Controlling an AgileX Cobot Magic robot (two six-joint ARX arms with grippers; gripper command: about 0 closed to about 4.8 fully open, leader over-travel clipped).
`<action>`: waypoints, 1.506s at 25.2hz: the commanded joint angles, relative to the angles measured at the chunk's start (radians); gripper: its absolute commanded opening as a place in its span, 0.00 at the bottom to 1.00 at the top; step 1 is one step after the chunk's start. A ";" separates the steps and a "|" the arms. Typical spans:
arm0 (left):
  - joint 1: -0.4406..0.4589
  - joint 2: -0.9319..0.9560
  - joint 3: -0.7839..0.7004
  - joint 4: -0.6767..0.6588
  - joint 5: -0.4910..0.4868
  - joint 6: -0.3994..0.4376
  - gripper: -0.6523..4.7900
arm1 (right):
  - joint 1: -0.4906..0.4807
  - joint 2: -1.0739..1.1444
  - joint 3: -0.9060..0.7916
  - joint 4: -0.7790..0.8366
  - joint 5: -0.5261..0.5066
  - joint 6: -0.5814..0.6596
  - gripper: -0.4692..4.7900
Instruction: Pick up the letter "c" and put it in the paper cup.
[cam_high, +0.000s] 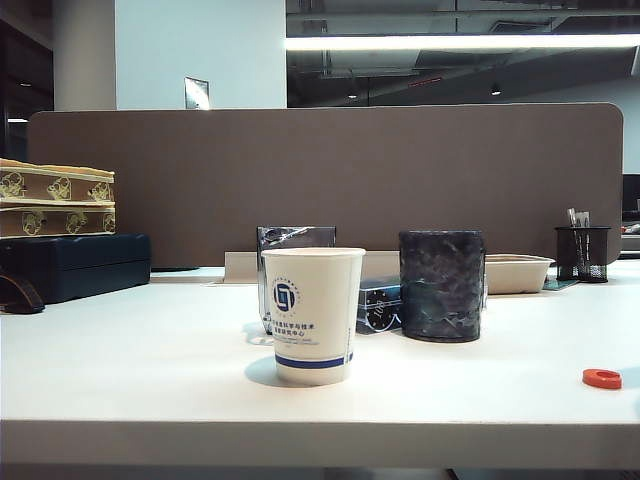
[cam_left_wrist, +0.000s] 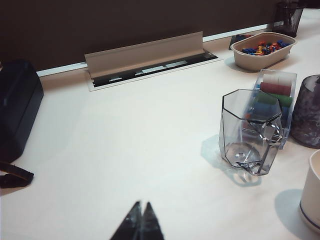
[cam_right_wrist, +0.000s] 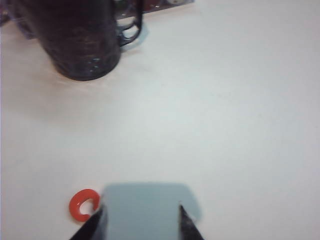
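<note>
Right gripper (cam_right_wrist: 141, 225) fingers apart, above worktop (cam_right_wrist: 225, 125) just beside letter "c" (cam_right_wrist: 83, 205), unheld; left gripper (cam_left_wrist: 141, 220) fingers together, idle; paper cup (cam_high: 312, 315) upright, mouth up to receive.

Office desk setup: white surface (cam_high: 130, 370) backed by a brown fabric partition panel (cam_high: 330, 180), black mesh pen holder (cam_high: 582, 253) far right, cable-tray flap (cam_left_wrist: 145, 55) along the far edge, strip ceiling light (cam_high: 460, 42) overhead.

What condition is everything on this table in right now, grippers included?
Small red-orange plastic letter "c": flat on table, not held.
White paper cup: upright, apart from it.
Clear faceted glass mug: upright, empty.
Left gripper: shut, empty.
Right gripper: open, beside the letter.
</note>
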 joint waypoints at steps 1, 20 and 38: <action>0.000 -0.001 0.002 0.010 0.007 0.004 0.12 | 0.014 0.038 0.004 0.043 0.021 0.034 0.43; 0.000 -0.001 -0.001 0.009 0.005 0.004 0.12 | 0.232 0.159 0.004 0.093 0.133 0.047 0.54; 0.000 -0.001 -0.001 0.018 0.004 0.004 0.12 | 0.237 0.242 0.004 0.100 0.126 0.081 0.55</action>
